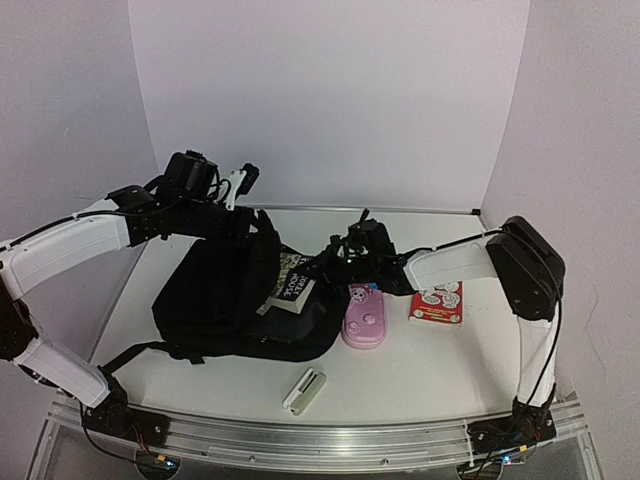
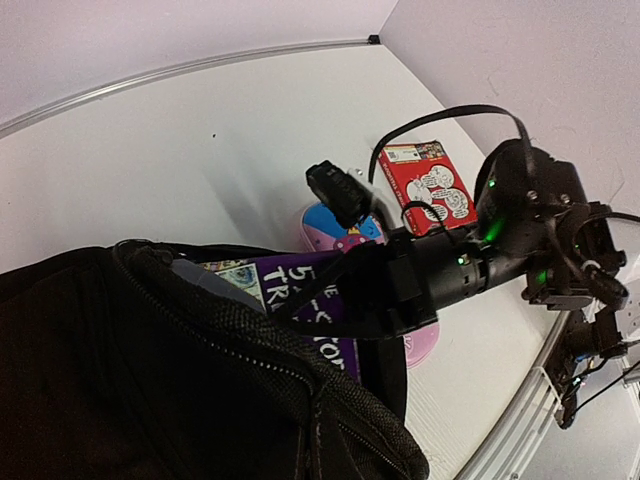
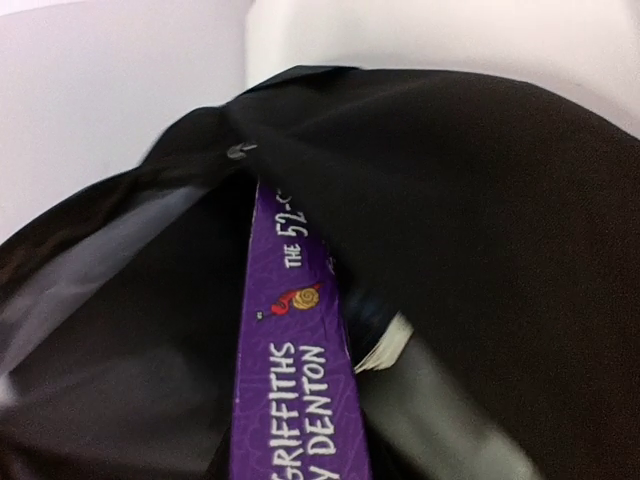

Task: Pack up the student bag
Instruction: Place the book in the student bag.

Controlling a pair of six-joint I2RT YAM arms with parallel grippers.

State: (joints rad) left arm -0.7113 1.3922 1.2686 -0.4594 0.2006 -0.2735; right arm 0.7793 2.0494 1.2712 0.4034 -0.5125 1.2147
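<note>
Purple book [image 3: 290, 380], spine reading "GRIFFITHS", "DENTON" and "THE 52-", looks pinched in the barely parted right tool [image 2: 345, 300]. Its long axis points straight ahead into the mouth of the student bag [image 1: 215, 290], lying on the table [image 1: 420, 370]. Right arm's nearer. Beyond, the left tool [image 1: 255, 222], shut tight, holds the far rim up.

My left pincer [image 1: 256, 222] holds up the rim of the black backpack [image 1: 215, 300]; my right pincer [image 1: 335, 265] reaches the book [image 1: 292, 285] poking from its mouth — gripping it, perhaps. Beside it lie a pink case [image 1: 363, 317] and a red booklet [image 1: 437, 303] — nearer, a small white object [image 1: 304, 390].
</note>
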